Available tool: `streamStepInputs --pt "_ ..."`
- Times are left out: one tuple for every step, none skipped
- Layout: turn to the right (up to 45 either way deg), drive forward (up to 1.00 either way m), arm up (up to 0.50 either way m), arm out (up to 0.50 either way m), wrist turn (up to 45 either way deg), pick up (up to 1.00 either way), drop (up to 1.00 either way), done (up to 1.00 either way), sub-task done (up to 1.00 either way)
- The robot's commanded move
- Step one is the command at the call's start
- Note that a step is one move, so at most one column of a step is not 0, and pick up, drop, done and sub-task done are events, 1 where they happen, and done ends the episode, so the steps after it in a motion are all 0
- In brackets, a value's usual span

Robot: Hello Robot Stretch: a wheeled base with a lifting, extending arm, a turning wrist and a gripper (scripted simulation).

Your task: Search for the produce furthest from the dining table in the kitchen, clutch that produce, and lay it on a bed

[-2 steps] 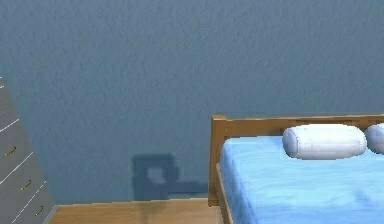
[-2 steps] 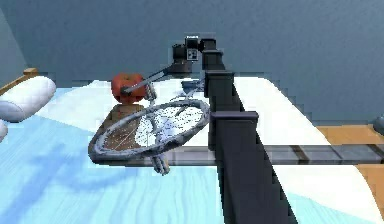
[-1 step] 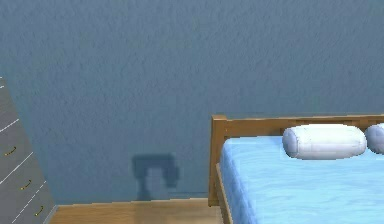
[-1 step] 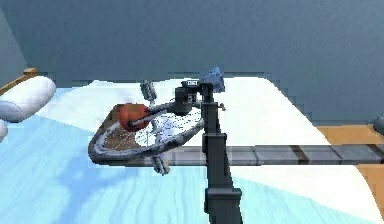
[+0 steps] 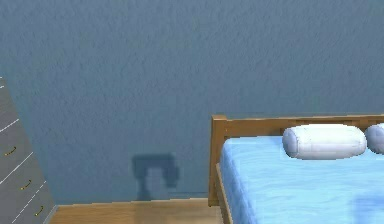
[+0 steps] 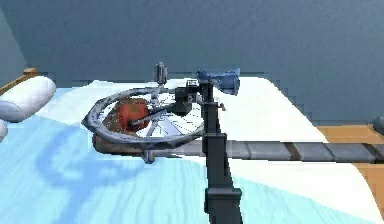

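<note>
In the arm side view the pincer (image 6: 140, 122) sits left of centre, at the far end of the dark arm (image 6: 222, 180) that rises from the bottom edge just right of the middle. Its thin grey fingers (image 6: 100, 133) curve in a loop low over the bed (image 6: 290, 190). Within that loop is the red produce (image 6: 128, 115), a small round thing left of centre in the frame, seen against the white part of the bedding. With the sheet right behind it, I cannot tell whether the pincer holds the red produce or whether it merely rests on the bed. A white pillow (image 6: 25, 100) lies at the left edge, with a bit of wooden bed frame (image 6: 30, 73) above it. A blue wall (image 6: 300, 40) runs across the top, and a strip of wooden floor (image 6: 350, 135) shows at the right.

In the forward view the bed takes the lower right, with a wooden headboard (image 5: 250, 122) and a white bolster (image 5: 323, 141) on the sheet. A grey dresser (image 5: 15, 165) stands at the left edge.
</note>
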Motion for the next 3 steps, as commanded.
streamStepInputs --pt "0.0 0.0 0.0 0.0 0.0 0.0 1.0 0.0 0.0" --pt "0.0 0.0 0.1 0.0 0.0 0.0 0.0 0.0 0.0" --pt "0.0 0.0 0.0 -0.08 0.0 0.0 0.0 0.0 0.0"
